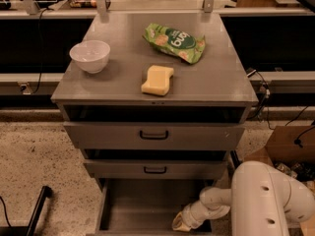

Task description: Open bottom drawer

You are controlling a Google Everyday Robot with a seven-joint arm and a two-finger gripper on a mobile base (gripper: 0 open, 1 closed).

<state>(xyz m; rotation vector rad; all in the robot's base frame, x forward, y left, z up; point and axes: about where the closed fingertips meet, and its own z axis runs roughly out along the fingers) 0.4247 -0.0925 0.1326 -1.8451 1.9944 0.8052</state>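
The bottom drawer [142, 203] stands far out beneath the worktop [211, 82]; your gripper [183, 223] is low at its front right edge; whether it is clamped there, I cannot tell; pull straight outward and level, avoiding sideways drag.

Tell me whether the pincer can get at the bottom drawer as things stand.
Probably yes. The pincer sits low at the front right of the bottom drawer, which stands pulled out; nothing visible lies between them, and the middle drawer above does not overhang that spot.
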